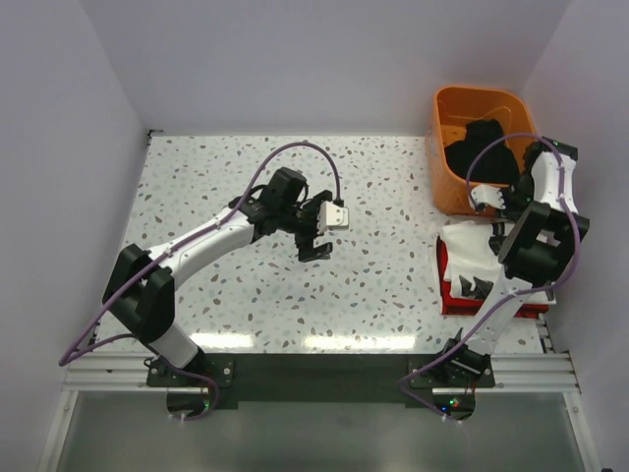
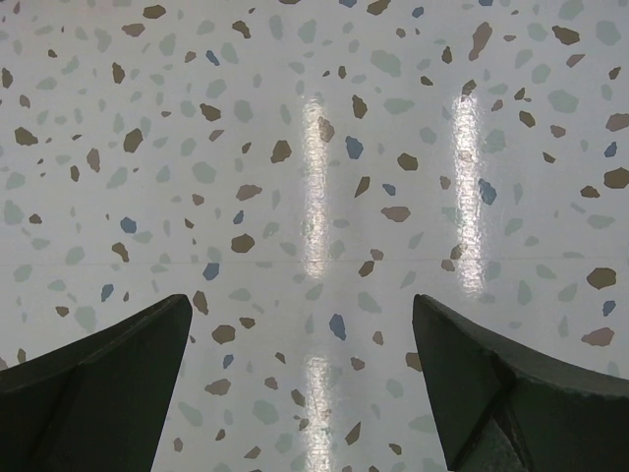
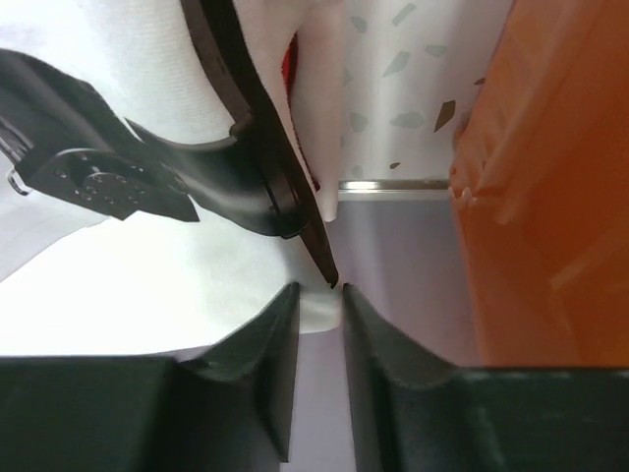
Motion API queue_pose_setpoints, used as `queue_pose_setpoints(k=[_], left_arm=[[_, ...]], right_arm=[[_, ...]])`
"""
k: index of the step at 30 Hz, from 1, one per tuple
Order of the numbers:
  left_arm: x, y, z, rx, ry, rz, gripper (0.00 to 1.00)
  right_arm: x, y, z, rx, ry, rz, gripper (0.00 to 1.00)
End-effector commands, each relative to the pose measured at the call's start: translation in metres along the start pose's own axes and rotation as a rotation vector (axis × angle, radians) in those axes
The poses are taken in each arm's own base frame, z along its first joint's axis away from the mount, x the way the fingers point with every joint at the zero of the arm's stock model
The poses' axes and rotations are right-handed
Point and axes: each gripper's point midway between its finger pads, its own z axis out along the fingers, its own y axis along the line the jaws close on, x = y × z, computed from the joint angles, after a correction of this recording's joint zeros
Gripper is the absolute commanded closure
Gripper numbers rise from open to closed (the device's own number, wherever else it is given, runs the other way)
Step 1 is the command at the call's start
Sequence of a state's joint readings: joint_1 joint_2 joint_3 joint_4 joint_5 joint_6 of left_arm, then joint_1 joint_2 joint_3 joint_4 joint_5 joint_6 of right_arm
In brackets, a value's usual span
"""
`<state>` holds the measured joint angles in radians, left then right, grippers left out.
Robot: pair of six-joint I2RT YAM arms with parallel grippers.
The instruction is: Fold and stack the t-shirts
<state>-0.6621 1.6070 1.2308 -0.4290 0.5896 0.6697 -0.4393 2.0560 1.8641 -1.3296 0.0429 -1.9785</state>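
**Right gripper almost closed at the tub, left gripper spread wide**

The right gripper's two fingers stand nearly together, with only a thin slit between the tips. In the wrist view an edge of the white shirt shows in that slit. Whether the cloth is pinched or merely lies behind the tips cannot be told. This gripper hangs just in front of the tub's near wall, and the orange wall fills one side of its wrist view. A black print crosses the white cloth there.

The white shirt lies on the table just on the near side of the tub. It rests on top of the red shirt, which peeps out along the stack's left and near edges. Some dark shapes sit on the white shirt's near part, beside the arm. They are print, too small to be read.

The black shirt sits bunched inside the tub.

The left gripper is well to the left of the tub, over bare speckled tabletop. Its jaws are far apart with nothing between them, and its wrist view shows only the terrazzo pattern and two streaks of reflected light.
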Motion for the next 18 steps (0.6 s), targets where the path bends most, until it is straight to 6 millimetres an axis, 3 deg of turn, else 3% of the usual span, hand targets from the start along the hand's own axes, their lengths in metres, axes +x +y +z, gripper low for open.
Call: queue_pose_setpoints(k=[1, 3, 6, 18], left_arm=[[-0.015, 0.013, -0.004, -0.030, -0.026, 0.017, 0.00], [-0.015, 0.014, -0.005, -0.032, -0.026, 0.019, 0.00], [-0.013, 0.013, -0.003, -0.028, -0.023, 0.019, 0.00], [-0.013, 0.011, -0.004, -0.027, -0.030, 0.013, 0.00]], right_arm=[[-0.008, 0.020, -0.005, -0.132, -0.042, -0.301, 0.78], [-0.008, 0.022, -0.005, -0.143, -0.040, -0.302, 0.91], [-0.008, 0.024, -0.008, -0.141, -0.041, -0.302, 1.00], [-0.016, 0.040, -0.045, -0.099, -0.044, -0.239, 1.00]])
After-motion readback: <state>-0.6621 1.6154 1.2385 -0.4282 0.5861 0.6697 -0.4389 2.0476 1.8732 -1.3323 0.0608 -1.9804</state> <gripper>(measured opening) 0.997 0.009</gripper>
